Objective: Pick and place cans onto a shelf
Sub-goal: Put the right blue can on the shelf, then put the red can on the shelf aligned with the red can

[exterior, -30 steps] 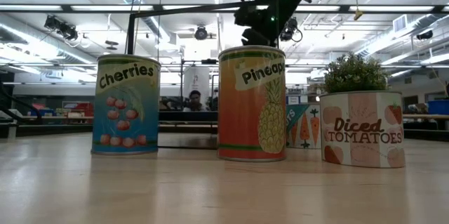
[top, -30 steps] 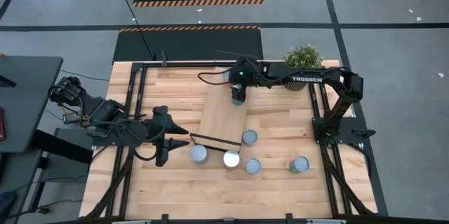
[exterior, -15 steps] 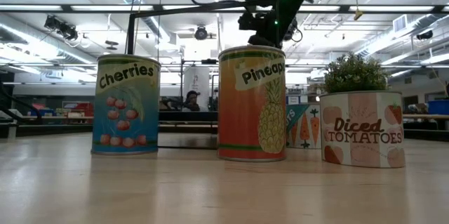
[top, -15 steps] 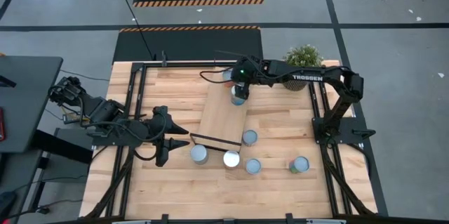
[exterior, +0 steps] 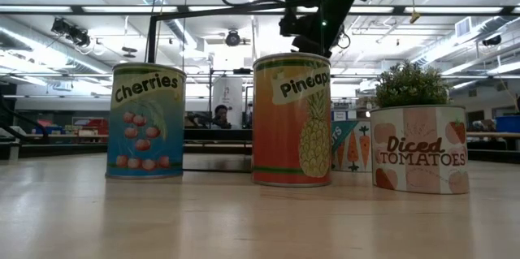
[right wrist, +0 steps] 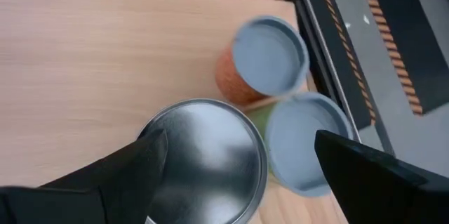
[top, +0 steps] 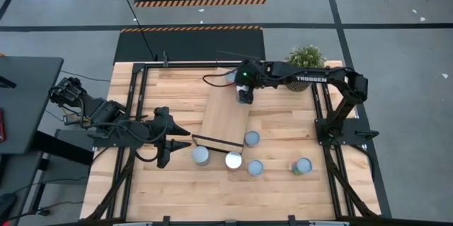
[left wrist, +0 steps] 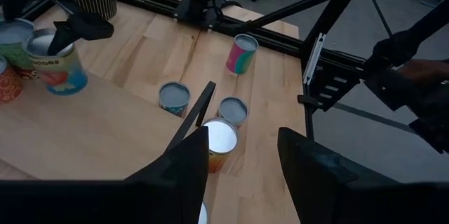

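Note:
The shelf (top: pixel 223 116) is a pale board with a black frame at its near end. Three cans stand at its far end: a silver-topped one (right wrist: pixel 203 154), an orange one (right wrist: pixel 270 52) and a green one (right wrist: pixel 305 140). My right gripper (top: pixel 245 97) hangs open over the silver-topped can (left wrist: pixel 52 62), a finger on either side, with a gap showing at one side. Several more cans stand on the table near the frame (top: pixel 233 160) (top: pixel 251 139) (top: pixel 302 166). My left gripper (left wrist: pixel 242 175) waits open at the table's left, beside the frame.
A potted plant (top: pixel 306 57) stands at the far right corner. Black frame rails (top: pixel 322 113) run along the table's sides. In the low view the cherries can (exterior: pixel 146 121), pineapple can (exterior: pixel 292 121) and diced tomatoes can (exterior: pixel 421 149) stand in a row.
My right gripper has tipped over the shelf's far end and drifted slightly toward the table's right edge. The gap between its fingers looks the same. The cans have stayed where they were.

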Available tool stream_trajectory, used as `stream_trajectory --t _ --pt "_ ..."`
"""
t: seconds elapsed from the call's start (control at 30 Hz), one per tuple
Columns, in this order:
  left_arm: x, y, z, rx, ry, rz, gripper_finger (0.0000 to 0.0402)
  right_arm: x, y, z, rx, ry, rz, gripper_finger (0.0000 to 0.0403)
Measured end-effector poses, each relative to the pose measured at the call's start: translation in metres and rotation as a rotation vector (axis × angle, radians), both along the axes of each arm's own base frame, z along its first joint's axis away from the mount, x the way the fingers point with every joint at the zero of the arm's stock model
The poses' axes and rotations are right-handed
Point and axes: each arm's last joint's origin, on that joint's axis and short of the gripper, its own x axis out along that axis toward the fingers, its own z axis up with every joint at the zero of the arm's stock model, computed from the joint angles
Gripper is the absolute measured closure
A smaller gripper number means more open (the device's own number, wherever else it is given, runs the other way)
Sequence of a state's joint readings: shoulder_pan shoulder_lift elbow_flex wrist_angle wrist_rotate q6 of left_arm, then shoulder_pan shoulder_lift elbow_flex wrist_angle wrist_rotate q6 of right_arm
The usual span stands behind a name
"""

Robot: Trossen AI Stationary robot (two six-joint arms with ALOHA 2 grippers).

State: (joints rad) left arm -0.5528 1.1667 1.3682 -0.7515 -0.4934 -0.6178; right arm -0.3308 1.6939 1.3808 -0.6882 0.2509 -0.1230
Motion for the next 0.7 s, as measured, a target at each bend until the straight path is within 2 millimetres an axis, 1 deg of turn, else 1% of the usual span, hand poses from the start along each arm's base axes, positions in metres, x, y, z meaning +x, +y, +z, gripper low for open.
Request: stream_trajectory --t 0.23,0.37,0.47,0.57,0.7 --pt "0.0 0.0 0.0 0.0 0.0 0.0 0.0225 -0.003 -0.008 -0.001 0.001 -0.012 -0.096 0.0031" --pt "0.0 0.0 0.0 0.001 0.0 -0.001 0.0225 -0.003 -0.008 -0.001 0.007 -0.019 -0.115 0.0031" --pt "0.0 0.0 0.0 0.002 0.001 -0.001 0.0225 -0.001 -0.005 0.003 0.011 -0.024 -0.118 0.0031" --pt "0.0 0.0 -0.001 0.007 0.009 -0.001 0.0225 0.003 -0.001 0.012 0.004 -0.035 -0.108 0.0031" --pt "-0.002 0.001 -0.003 0.024 0.036 -0.002 0.0225 0.005 0.007 0.032 0.033 -0.044 -0.086 0.0031"
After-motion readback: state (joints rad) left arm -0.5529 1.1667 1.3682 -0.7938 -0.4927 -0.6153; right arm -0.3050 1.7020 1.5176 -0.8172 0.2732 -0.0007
